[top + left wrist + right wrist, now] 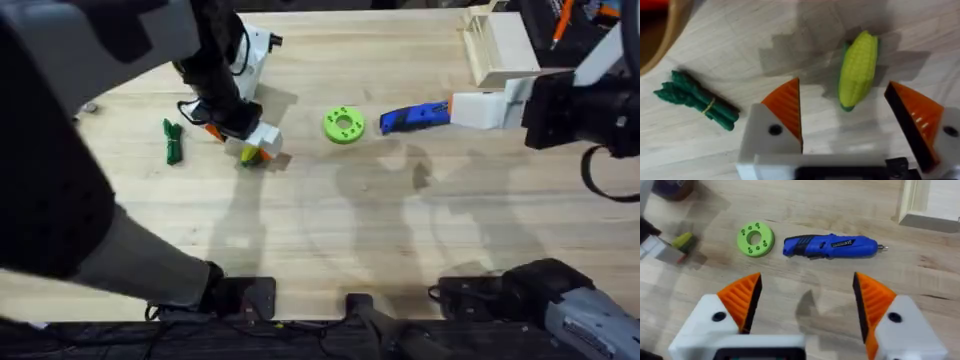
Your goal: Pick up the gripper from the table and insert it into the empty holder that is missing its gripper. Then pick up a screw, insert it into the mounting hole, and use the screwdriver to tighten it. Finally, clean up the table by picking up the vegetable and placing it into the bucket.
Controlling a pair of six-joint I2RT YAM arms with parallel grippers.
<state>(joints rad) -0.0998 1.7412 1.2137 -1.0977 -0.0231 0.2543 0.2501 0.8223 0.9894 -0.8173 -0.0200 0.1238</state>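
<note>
My left gripper [252,140] [844,86] hangs open just above a yellow corn cob [857,67] [253,153], which lies between and beyond its orange pads. A green asparagus bundle [695,100] [172,140] lies to its left. The bucket's tan wall [667,35] curves close by, and its purple band [671,187] shows in the right wrist view. My right gripper [456,108] [807,277] is open and empty, well above the table and short of the blue screwdriver [413,117] [830,246]. A white angular block, apparently the holder [257,50], sits at the back. The loose gripper is out of view.
A flat green disc [343,125] [756,239] lies between corn and screwdriver. A wooden box [495,45] [932,200] stands at the back right. My left arm crosses the table's left side, large and dark. Bare wood fills the middle and front.
</note>
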